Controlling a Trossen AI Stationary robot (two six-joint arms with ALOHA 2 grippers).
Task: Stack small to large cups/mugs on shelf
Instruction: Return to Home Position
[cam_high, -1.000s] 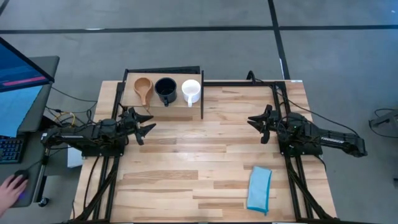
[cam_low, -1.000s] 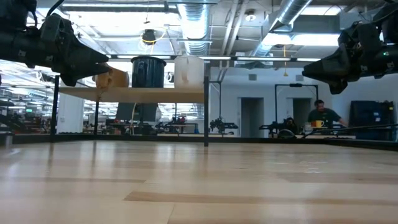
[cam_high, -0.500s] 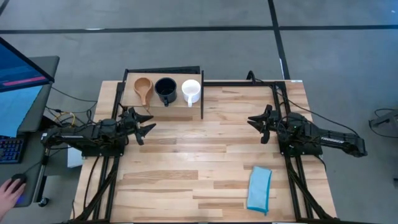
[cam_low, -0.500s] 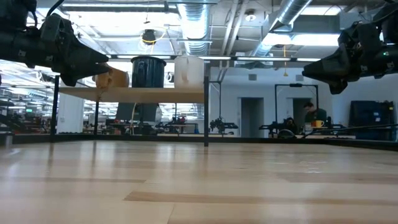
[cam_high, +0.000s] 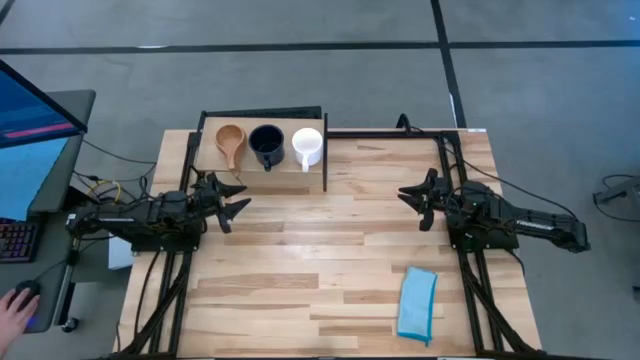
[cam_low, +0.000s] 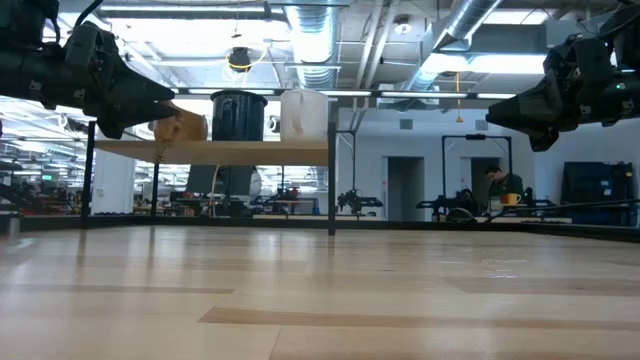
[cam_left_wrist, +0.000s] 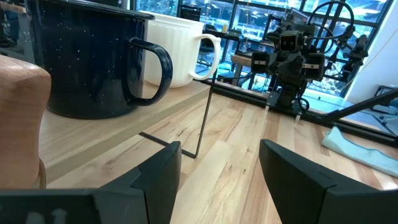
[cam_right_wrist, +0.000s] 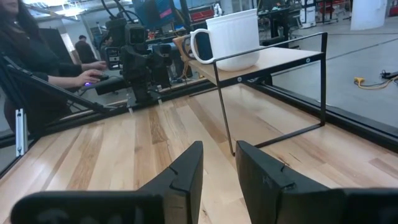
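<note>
While left gripper hangs open and right gripper narrowly parted, wooden cup, navy mug, white mug stand on the shelf at eleven o'clock; wooden cup half-hidden in low view.

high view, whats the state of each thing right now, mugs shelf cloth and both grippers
wooden cup: upright, on the shelf's end nearest the left arm
dark mug: upright, mid-shelf
white mug: upright, on the shelf's other end
shelf: standing, holding all three
blue cloth: folded, flat on the table
left gripper: open, empty
right gripper: open, empty
</note>
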